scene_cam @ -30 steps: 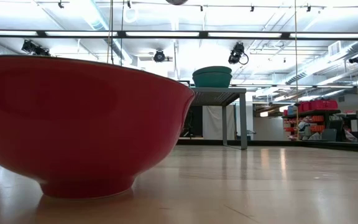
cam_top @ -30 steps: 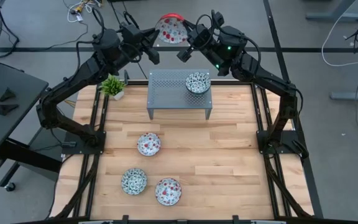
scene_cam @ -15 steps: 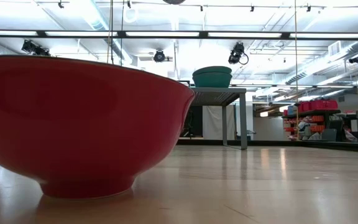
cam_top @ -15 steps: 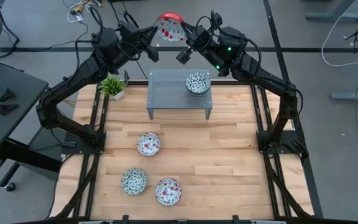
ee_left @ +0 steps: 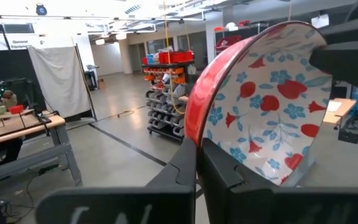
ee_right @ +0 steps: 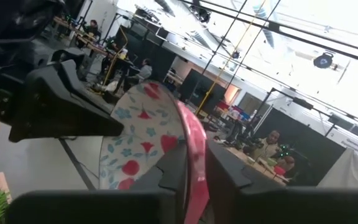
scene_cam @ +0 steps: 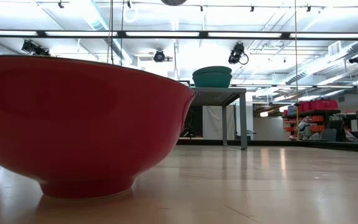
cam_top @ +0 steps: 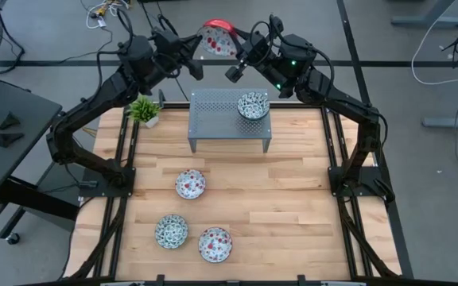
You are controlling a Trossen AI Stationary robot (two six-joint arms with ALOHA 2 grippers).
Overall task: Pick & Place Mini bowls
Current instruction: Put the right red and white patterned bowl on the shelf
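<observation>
The table is carrying a grey stand at its far end, with both arms reaching in above and beyond that stand and meeting over the table's far edge. A red bowl is being held in the air between the two grippers, tilted so that its patterned inside faces the near end of the table. The left gripper is sitting closed on the rim of that bowl; in the left wrist view its fingers are pinching the red edge from both sides. The right gripper is lying against the opposite rim, with its fingers standing either side of the pink edge in the right wrist view; whether they are gripping or merely straddling cannot be told. A green bowl is sitting on the right part of the stand. Three more bowls are resting on the near part of the table, well apart from both grippers: a pink bowl nearest the stand, a teal bowl nearer the front edge, and a second pink bowl just beside it. A small plant is standing left of the stand. No brands, labels or legible writing are showing on any item.
</observation>
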